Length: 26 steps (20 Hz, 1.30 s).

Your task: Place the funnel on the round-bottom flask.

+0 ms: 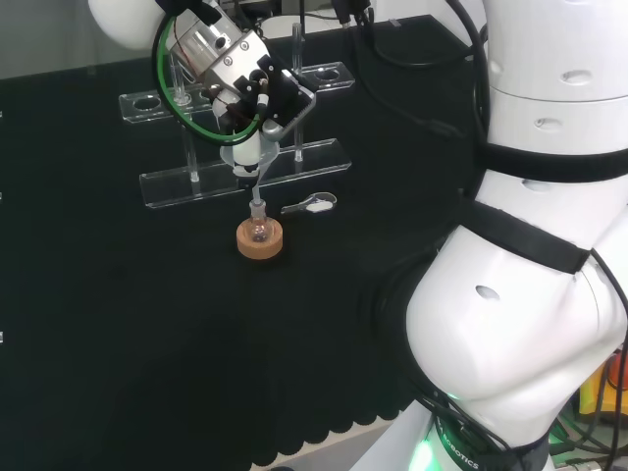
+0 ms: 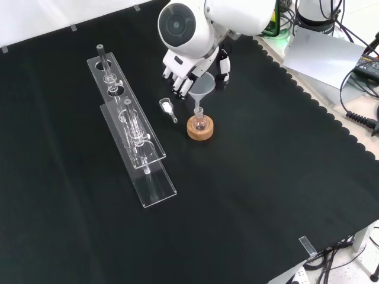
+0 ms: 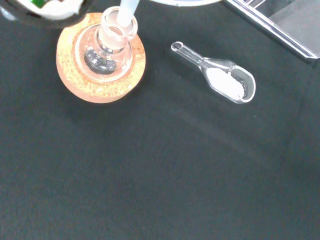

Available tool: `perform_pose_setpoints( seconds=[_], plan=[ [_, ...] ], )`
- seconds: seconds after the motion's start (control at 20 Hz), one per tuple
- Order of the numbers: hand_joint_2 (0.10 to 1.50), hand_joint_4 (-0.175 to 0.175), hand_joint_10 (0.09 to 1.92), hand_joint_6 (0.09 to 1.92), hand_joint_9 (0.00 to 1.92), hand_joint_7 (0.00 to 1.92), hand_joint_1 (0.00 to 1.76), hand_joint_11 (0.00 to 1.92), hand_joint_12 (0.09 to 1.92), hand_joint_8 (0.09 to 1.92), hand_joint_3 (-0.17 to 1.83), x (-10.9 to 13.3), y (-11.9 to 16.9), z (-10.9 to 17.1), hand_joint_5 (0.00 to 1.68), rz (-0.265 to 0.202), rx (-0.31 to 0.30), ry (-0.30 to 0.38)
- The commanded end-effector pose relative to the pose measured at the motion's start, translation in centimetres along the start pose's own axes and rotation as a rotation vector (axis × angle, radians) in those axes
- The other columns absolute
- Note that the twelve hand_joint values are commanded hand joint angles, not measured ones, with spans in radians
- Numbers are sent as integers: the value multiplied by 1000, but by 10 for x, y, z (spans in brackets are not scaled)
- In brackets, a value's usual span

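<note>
One clear funnel (image 2: 203,89) (stem in flask (image 2: 200,123))

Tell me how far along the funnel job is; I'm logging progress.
Nearly done: the funnel stem already sits in the neck of the round-bottom flask on its cork ring. The hand is at the funnel's cone. Left: let go and withdraw.

Lab bench setup: black cloth (image 2: 249,195) covering the bench, clear tube rack (image 2: 133,133) at 9 o'clock in front view, small round-bottom flask (image 2: 199,125) on cork ring (image 2: 200,131), glass scoop (image 3: 220,80) with white powder, cables (image 2: 358,112) at 3 o'clock.
</note>
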State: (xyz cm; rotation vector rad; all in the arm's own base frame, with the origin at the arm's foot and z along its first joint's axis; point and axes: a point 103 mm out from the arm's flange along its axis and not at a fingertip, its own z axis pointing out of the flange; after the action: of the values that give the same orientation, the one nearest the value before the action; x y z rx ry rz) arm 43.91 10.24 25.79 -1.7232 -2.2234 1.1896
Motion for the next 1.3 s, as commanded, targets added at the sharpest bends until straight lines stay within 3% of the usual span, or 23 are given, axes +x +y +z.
perform_pose_setpoints(
  seconds=[0.05, 0.4, 0.5, 1.3],
  plan=[
    [747, -25, 730, 761, 950, 356, 849, 443, 1278, 729, 619, 1, 3, 7, 451, -14, 5, 3],
    [748, -25, 730, 761, 950, 356, 849, 445, 1277, 730, 619, 1, 6, 10, 451, -20, 12, 13],
    [748, -25, 730, 761, 950, 356, 849, 445, 1277, 730, 619, 1, 6, 11, 451, 2, 20, 21],
    [748, -25, 728, 760, 937, 344, 848, 445, 1276, 727, 619, 2, 10, 14, 449, -25, 14, 18]
  ],
)
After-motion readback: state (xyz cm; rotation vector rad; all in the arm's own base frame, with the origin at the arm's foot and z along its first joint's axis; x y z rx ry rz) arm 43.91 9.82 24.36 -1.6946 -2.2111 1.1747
